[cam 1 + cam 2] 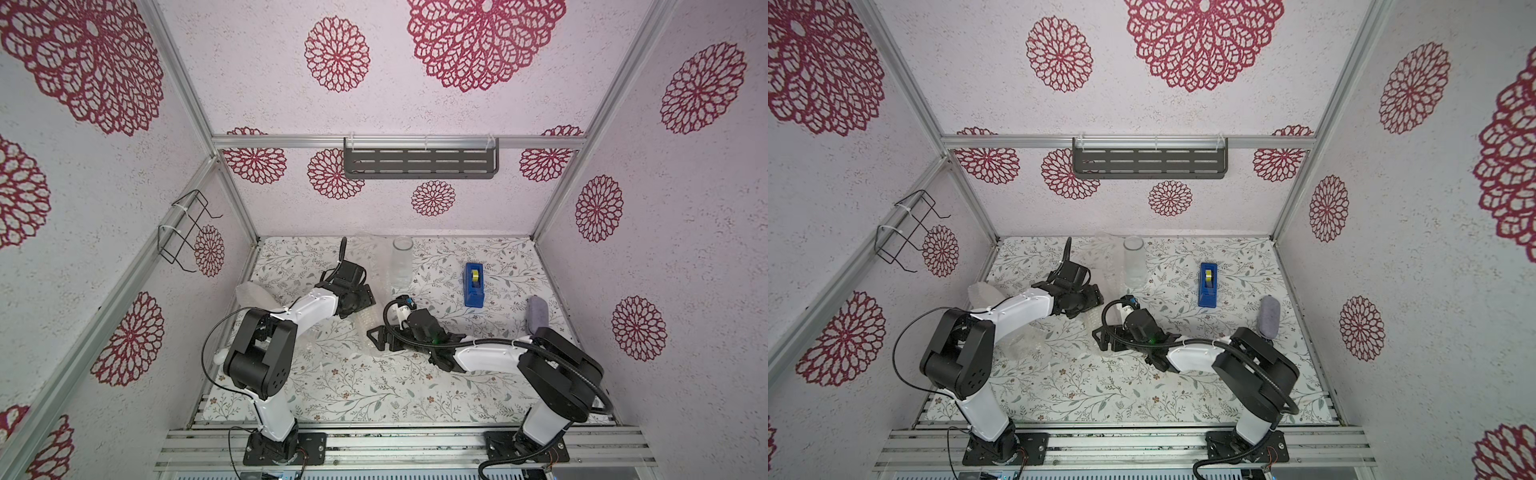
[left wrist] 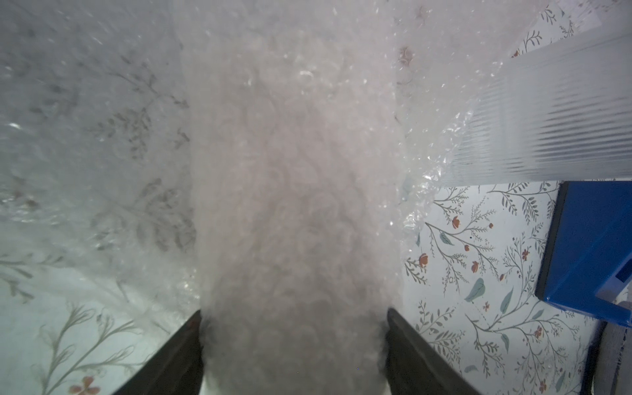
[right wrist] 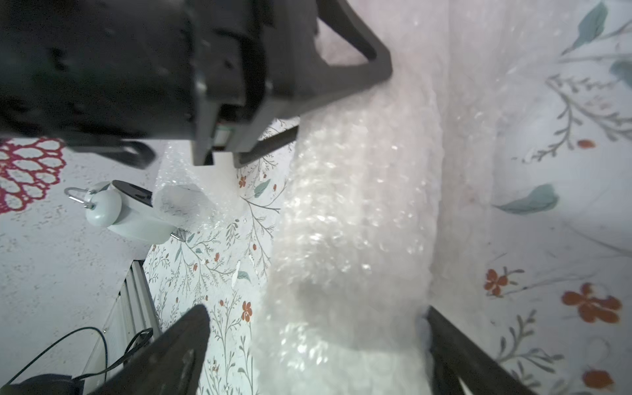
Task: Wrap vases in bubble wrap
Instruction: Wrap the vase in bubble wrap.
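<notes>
- Here, a roll of bubble wrap [image 2: 294,171] lies on its side at mid-table, between the two arms; we cannot make out what it encloses through the cloudy layers.
- The left gripper [image 2: 294,313] pinches one end of the roll, its dark fingers [image 2: 184,342] pressed against both flanks.
- The right gripper [image 3: 316,309] straddles the other end with its jaws spread: one finger touches the wrap, while the other stands clear of it over the floral table [image 1: 353,395].
- A flat sheet of bubble wrap [image 2: 85,136] is spread beside the roll, and we see the table's leaf print through it.
- A clear glass vase [image 1: 402,259] stands upright and bare toward the back of the table, just beyond the left gripper; the left wrist view shows its finely ribbed wall.
- A wrapped bundle [image 1: 251,295] sits near the table's left edge, partly hidden behind the left arm.
- The blue tape dispenser [image 1: 473,284] lies to the right of the glass vase, apart from it.
- A grey-purple oblong object [image 1: 538,316] stands near the right edge, close to the right arm's elbow.
</notes>
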### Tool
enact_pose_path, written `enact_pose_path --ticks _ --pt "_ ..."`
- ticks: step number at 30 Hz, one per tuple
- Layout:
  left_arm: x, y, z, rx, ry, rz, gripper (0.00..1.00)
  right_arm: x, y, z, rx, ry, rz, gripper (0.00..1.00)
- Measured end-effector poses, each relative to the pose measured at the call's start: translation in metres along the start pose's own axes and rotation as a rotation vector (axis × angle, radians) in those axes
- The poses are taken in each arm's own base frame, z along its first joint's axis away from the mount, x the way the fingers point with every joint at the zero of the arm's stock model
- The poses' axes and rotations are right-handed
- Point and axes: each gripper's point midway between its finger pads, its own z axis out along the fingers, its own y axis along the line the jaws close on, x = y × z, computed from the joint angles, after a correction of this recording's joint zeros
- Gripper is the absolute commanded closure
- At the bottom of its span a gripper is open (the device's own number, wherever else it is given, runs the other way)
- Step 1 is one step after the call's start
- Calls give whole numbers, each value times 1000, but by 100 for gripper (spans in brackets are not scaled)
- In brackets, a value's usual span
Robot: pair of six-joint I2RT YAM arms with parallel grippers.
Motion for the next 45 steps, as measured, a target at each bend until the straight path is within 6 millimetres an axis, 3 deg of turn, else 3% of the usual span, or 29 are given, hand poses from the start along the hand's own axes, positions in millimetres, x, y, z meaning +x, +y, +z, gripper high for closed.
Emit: enact_pose_path --ticks 2,4,9,14,18,25,35,39,45 --pt "0 0 0 -1 -1 0 23 -12 2 -11 6 -32 -24 25" --pt "0 0 0 -1 -1 0 23 -23 -5 -18 23 -59 -35 30" --pt "0 0 0 -5 -4 3 23 -39 -45 -17 107 -83 -16 34" --pt "0 0 0 -8 -7 5 23 -26 -86 3 167 -25 27 44" --pt "1 0 0 -9 -8 7 23 -10 -101 19 167 31 57 50" --pt "0 -1 -1 -8 -9 6 22 -5 -91 37 72 51 93 64" --pt "5 5 -7 -4 -16 -1 20 -7 -73 43 1 60 88 90" --pt "8 10 -11 19 -24 -11 20 -2 -65 46 19 68 42 93" --pt "8 15 -17 39 -25 -29 20 -8 -37 42 29 45 -57 95"
